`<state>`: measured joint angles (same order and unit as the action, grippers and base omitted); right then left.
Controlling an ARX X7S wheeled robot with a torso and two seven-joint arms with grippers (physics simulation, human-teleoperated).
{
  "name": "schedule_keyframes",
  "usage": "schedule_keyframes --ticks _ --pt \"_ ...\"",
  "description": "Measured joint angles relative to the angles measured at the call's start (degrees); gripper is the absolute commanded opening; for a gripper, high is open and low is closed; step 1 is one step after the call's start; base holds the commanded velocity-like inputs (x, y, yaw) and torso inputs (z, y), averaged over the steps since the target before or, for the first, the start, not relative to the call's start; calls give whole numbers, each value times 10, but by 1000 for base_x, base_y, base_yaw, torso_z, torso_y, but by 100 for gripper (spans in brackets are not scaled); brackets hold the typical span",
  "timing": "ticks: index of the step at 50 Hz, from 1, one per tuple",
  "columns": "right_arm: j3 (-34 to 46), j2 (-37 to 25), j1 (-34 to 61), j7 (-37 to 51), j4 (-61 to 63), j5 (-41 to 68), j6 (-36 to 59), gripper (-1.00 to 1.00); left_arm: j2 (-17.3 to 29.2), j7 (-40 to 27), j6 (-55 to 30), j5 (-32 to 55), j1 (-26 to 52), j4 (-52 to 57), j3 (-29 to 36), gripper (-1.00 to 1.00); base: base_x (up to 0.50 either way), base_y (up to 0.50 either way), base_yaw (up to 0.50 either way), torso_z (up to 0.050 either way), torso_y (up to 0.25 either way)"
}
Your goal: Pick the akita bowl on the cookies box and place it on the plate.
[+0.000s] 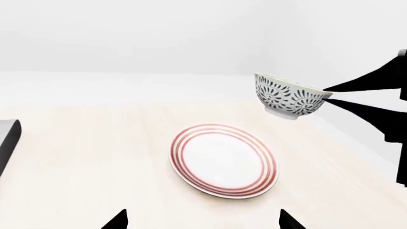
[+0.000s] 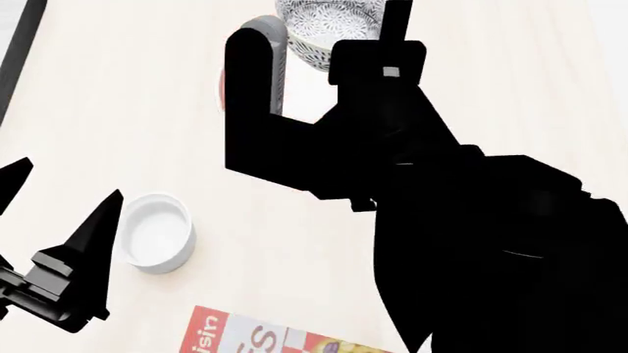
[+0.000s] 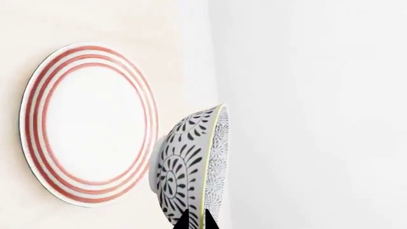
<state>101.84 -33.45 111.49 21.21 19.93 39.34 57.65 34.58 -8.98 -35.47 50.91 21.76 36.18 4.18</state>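
Note:
The akita bowl (image 1: 289, 98) hangs in the air beside and above the plate (image 1: 222, 160), off the plate's rim on the side of the right arm. My right gripper (image 1: 327, 94) is shut on the bowl's rim, one finger inside and one outside (image 3: 196, 220). In the right wrist view the bowl (image 3: 190, 162) overlaps only the edge of the red-ringed plate (image 3: 89, 124). From the head, the bowl (image 2: 324, 22) shows at the top and my right arm hides most of the plate. The cookies box (image 2: 265, 338) lies at the bottom edge, bare. My left gripper (image 2: 54, 202) is open and empty (image 1: 203, 222).
A plain white cup (image 2: 157, 232) stands on the pale table between my left gripper and the cookies box. A dark strip (image 2: 20, 44) runs along the table's far left edge. A white wall rises behind the table (image 1: 127, 124).

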Motion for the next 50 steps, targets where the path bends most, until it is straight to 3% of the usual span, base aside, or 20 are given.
schedule_keyframes --ticks 50 --pt "-4 137 -166 45 -359 -130 -228 -100 7 3 8 12 -5 -2 -3 100 0 0 0 0 1"
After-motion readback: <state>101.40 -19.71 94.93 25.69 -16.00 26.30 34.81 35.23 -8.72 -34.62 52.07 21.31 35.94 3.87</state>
